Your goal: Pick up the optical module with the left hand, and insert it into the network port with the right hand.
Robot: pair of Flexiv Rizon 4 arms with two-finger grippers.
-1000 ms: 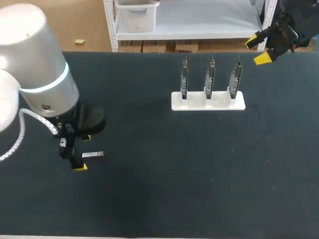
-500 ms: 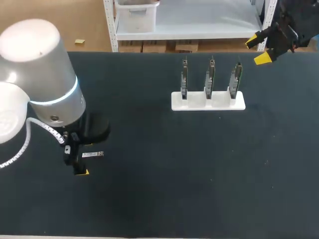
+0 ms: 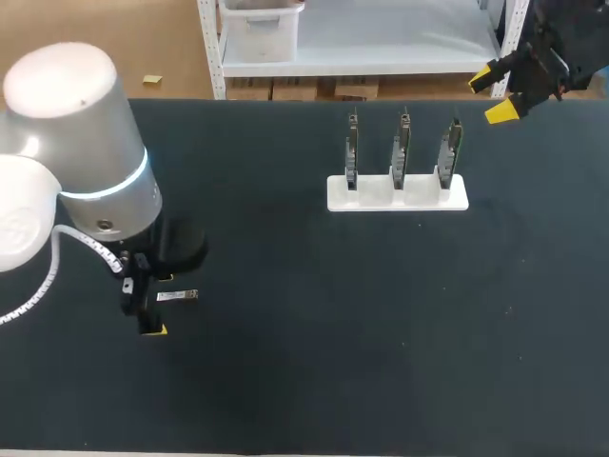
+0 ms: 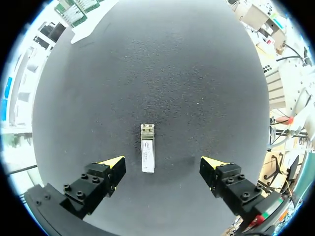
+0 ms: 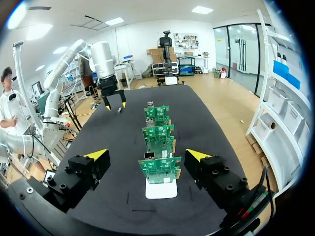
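On the big black table [image 3: 333,381], the job has hardly begun. The left arm [image 3: 81,162] is the biggest thing here. It comes in from the left side and hangs low over the table, near the left edge. The right arm [image 3: 561,38] is up at the far right corner, well away from it.

The left gripper [image 4: 162,164] points straight down at the table. Its two yellow-tipped fingers are spread wide and hold nothing. The right gripper [image 3: 494,95] sits just past the far right end of the white stand [image 3: 398,193]. Its fingers are spread wide too, and there is nothing between them.

The white stand holds three green boards [image 5: 156,169] standing up in a row. I think the network port is on one of those boards, but it is too small for me to pick out.

The smallest thing is the optical module [image 4: 147,155], a little silver stick. It lies flat on the table between the left gripper's fingers. It is closer to one finger than the other, and it touches neither.

So nothing is done yet. The left fingers have to close on the module and lift it. Then it must get to the right gripper, which has to push it into the port. All of that is left to do.
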